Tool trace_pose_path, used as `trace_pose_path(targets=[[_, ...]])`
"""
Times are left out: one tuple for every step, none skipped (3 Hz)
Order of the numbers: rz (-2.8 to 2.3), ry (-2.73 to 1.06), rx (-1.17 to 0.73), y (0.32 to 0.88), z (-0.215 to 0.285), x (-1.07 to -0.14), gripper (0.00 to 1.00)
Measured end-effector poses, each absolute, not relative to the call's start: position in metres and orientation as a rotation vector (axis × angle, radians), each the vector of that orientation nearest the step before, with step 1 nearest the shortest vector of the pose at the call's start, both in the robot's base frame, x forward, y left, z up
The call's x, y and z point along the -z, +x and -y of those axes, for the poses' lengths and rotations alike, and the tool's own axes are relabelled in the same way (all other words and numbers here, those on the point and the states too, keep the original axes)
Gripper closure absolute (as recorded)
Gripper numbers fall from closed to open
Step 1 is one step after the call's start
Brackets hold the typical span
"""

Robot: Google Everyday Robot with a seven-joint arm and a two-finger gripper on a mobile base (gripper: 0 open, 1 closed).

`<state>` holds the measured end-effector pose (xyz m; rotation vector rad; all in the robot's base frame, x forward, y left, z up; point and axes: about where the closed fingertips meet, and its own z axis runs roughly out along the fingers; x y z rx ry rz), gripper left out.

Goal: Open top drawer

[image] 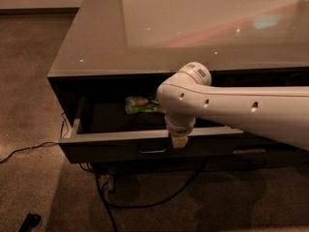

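The top drawer (108, 151) of the dark grey cabinet stands pulled out towards me. Its light rim and dark inside show, and a small loop handle (152, 149) sits on its front. A green packet (140, 104) lies inside at the back. My white arm (231, 105) reaches in from the right. My gripper (179, 141) points down at the drawer's front rim, just right of the handle. Its tip is in view below the wrist.
The cabinet's glossy grey top (193, 28) fills the upper view. Another drawer front with a handle (248, 152) shows at the right under my arm. Black cables (145, 202) run over the carpet under the cabinet. A small dark object (30, 222) lies at the bottom left.
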<state>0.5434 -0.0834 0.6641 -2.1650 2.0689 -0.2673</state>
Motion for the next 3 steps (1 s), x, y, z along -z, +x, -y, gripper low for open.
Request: trace_pose_path(targets=[[-2.072,-2.179,0.294,0.544,0.082,-0.654,0.00],[-2.074,-2.190,0.302,0.538,0.081,-0.647,0.00],[-2.089,-2.209,0.301,0.526,0.082,-0.640,0.00]])
